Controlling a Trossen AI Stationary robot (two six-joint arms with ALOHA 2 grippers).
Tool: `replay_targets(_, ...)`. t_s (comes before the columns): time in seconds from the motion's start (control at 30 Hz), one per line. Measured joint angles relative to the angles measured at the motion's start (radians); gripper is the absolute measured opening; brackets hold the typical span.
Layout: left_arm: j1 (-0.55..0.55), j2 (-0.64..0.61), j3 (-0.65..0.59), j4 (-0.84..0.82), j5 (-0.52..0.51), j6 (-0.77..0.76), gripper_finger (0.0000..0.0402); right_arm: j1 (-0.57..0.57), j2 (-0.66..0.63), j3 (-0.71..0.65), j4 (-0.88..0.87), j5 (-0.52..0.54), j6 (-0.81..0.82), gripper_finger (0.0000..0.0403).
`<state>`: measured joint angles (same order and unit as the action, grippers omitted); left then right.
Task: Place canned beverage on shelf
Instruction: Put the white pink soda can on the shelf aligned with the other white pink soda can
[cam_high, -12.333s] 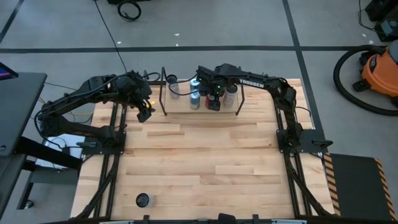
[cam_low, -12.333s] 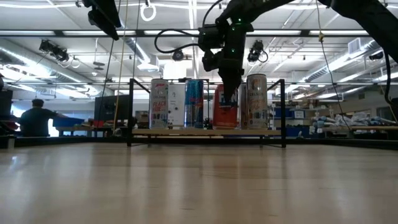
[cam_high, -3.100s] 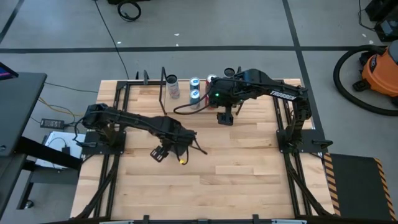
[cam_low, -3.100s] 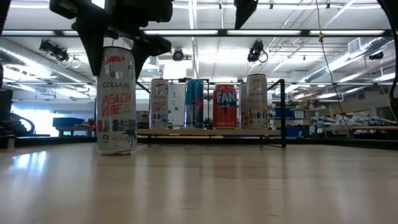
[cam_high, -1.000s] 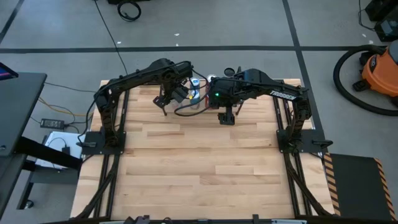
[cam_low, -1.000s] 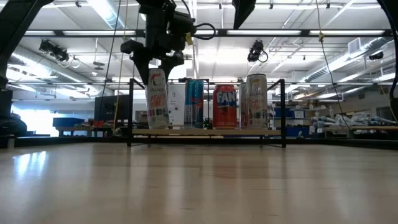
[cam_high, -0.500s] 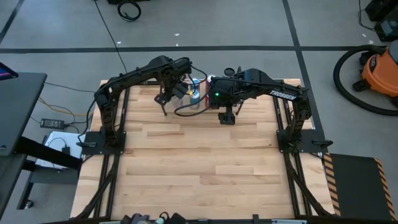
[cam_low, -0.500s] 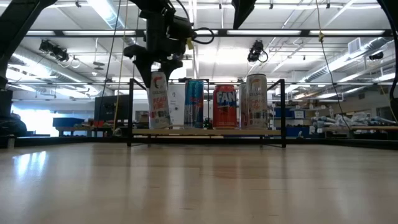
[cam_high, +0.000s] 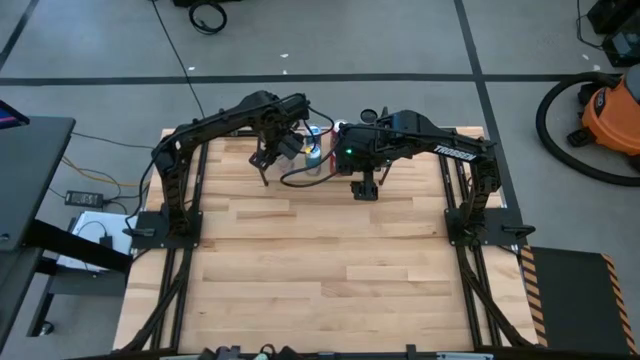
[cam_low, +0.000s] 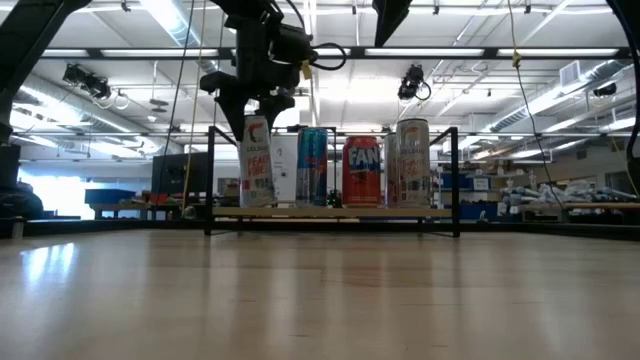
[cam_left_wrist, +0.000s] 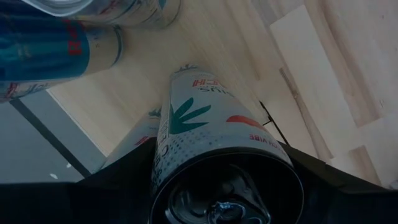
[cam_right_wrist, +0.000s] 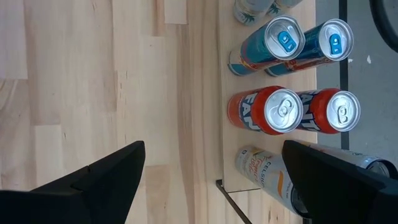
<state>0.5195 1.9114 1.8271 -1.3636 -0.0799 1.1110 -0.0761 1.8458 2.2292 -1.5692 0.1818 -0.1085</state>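
The shelf (cam_low: 340, 213), a light wood board between black end frames, stands at the table's far edge. It carries blue cans (cam_right_wrist: 283, 40), orange cans (cam_right_wrist: 280, 112) and white cans (cam_right_wrist: 267, 168). My left gripper (cam_low: 257, 112) is shut on a white canned beverage (cam_low: 258, 165) at the shelf's left end. The can's bottom is level with the board; whether it touches the board, I cannot tell. My right gripper (cam_high: 363, 187) hangs open above the table, just in front of the shelf's right half, holding nothing. My left gripper pinches the can's upper wall (cam_left_wrist: 163, 163), just below the rim, between its two fingers (cam_left_wrist: 118, 186), one on each side. The fingers come from above, pointing down. The can hangs upright below them, over the shelf's left end.
Another white can (cam_left_wrist: 134, 140) and a blue can (cam_left_wrist: 43, 50) stand close beside the held one. The shelf's black left end frame (cam_high: 265, 160) is right next to my left gripper. The wide near part of the wooden table (cam_high: 320, 280) is bare.
The held can has moved from the near part of the table to the shelf's left end, carried by my left gripper. My right gripper has risen and opened wider.
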Motion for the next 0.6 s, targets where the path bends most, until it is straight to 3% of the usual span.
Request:
replay_targets(0.33,-0.031,0.001,0.000,0.018,0.002,0.033,0.0274,0.000,0.000,0.000,0.000,0.000,0.000,0.0389)
replay_targets(0.6,-0.025,0.004,-0.002,0.021,-0.006,-0.026,0.0312,0.000,0.000,0.000,0.000,0.000,0.010,0.0389)
